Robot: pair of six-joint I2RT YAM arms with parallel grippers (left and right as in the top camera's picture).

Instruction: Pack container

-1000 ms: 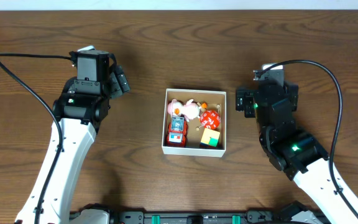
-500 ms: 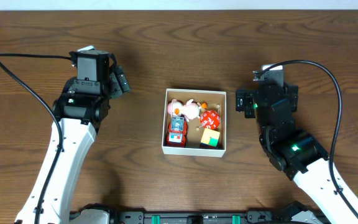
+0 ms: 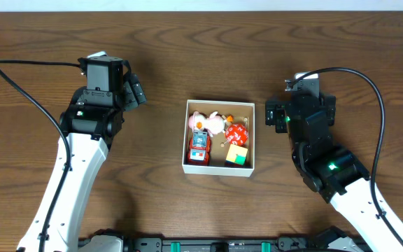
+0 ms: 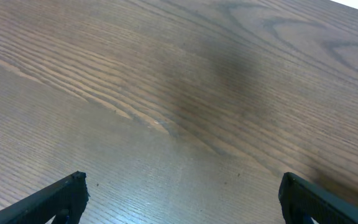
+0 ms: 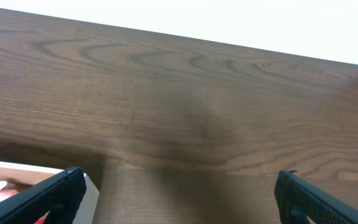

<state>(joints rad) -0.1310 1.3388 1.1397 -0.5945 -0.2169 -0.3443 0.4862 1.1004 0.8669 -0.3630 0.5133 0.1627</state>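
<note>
The container (image 3: 220,103), a square white-walled box with a brown inside, sits at the table's middle. In it lie a pink plush toy (image 3: 208,122), a red toy car (image 3: 199,148), a red many-sided die (image 3: 238,132) and a yellow-green cube (image 3: 236,155). My left gripper (image 3: 135,93) is open and empty over bare wood, well left of the box; it also shows in the left wrist view (image 4: 182,194). My right gripper (image 3: 277,112) is open and empty just right of the box; in the right wrist view (image 5: 179,194) the box's white corner (image 5: 23,168) shows by its left finger.
The dark wooden table (image 3: 341,49) runs to a pale far edge (image 5: 179,25). Black cables (image 3: 19,84) loop from both arms over the table's sides.
</note>
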